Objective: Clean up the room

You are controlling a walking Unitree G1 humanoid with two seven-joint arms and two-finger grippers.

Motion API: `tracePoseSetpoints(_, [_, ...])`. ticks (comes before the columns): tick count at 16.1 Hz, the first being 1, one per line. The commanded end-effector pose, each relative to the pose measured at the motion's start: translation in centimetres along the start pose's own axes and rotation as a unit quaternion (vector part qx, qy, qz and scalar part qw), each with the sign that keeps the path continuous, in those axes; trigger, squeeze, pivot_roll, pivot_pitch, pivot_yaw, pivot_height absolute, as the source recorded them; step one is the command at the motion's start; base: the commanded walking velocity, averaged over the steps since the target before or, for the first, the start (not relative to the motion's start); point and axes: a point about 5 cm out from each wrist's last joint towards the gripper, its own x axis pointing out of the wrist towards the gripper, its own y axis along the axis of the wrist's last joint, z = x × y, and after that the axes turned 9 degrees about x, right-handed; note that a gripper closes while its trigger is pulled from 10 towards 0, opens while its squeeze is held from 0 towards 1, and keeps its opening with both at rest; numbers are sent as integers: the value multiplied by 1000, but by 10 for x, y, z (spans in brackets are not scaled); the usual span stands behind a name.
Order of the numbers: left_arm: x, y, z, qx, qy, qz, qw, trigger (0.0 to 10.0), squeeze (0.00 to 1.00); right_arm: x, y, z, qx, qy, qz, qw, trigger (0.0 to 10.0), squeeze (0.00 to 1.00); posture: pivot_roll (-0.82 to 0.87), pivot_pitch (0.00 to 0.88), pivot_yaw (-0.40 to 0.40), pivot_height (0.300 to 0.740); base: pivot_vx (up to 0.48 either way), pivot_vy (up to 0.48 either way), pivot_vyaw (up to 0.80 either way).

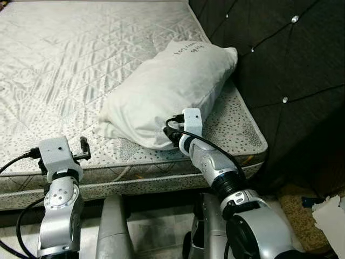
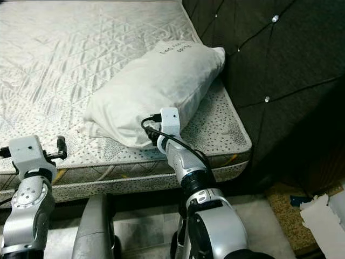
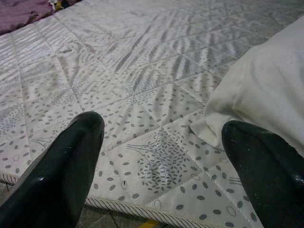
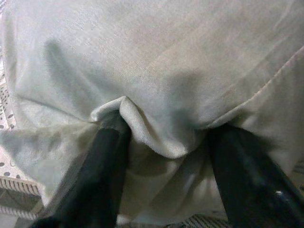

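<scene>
One mattress (image 1: pixel 70 59), bare, white quilted ticking with a grey leaf-and-dot print; it is the reference for everything below. A dark tufted headboard (image 1: pixel 280 59) with shiny buttons runs along its right side and closes off that edge.

One pillow (image 1: pixel 167 91), white, plump, creased, with a line of dark handwriting near its far end. It lies diagonally on the mattress's near right corner, far end against the headboard, near end close to the mattress's front edge.

Right gripper (image 4: pixel 166 142): at the pillow's near end, fingers pushed into the fabric, with a bunched fold of pillowcase puckered between them. The fold is pinched; no gap shows either side of it.

Left gripper (image 3: pixel 161 166): held just above the mattress's front edge, left of the pillow, fingers wide apart, holding nothing. The pillow's left corner lies just beside one finger.

At the mattress's far edge, in the left wrist view, some purple cloth (image 3: pixel 21 12). On the floor off the mattress's near right corner: tan carpet and one piece of white torn paper (image 1: pixel 330 221).
</scene>
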Motion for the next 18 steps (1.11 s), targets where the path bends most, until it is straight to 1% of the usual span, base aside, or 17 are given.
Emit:
tracePoseSetpoints(1, [0,-2,1,-7,2,-4,1000,10000,0,3,11,-21,1,19,19,1000,0,0,95,11,-49,571,0,0,0])
tracePoseSetpoints(4, [1,-1,4,-13,2,-2,1000,10000,0,4,10,-20,5,21,17,1000,0,0,98,9,-54,571,0,0,0])
tracePoseSetpoints(8, [2,1,10,-20,-2,3,1000,10000,0,5,12,-23,8,33,22,999,0,0,93,0,-62,571,0,0,0])
tracePoseSetpoints(14, [5,3,12,-26,-2,10,1000,10000,0,6,16,-18,2,28,30,999,0,0,90,0,-67,571,0,0,0])
tracePoseSetpoints(15, [5,4,13,-27,-2,11,1000,10000,0,6,20,-14,2,22,37,999,0,0,89,0,-67,571,0,0,0])
tracePoseSetpoints(16, [6,4,14,-27,-3,12,1000,10000,0,6,28,-8,-9,13,52,999,0,0,89,0,-67,571,0,0,0])
tracePoseSetpoints(18, [7,6,14,-28,-2,15,999,10000,0,4,46,10,-22,-7,75,997,0,0,89,0,-68,571,0,0,0])
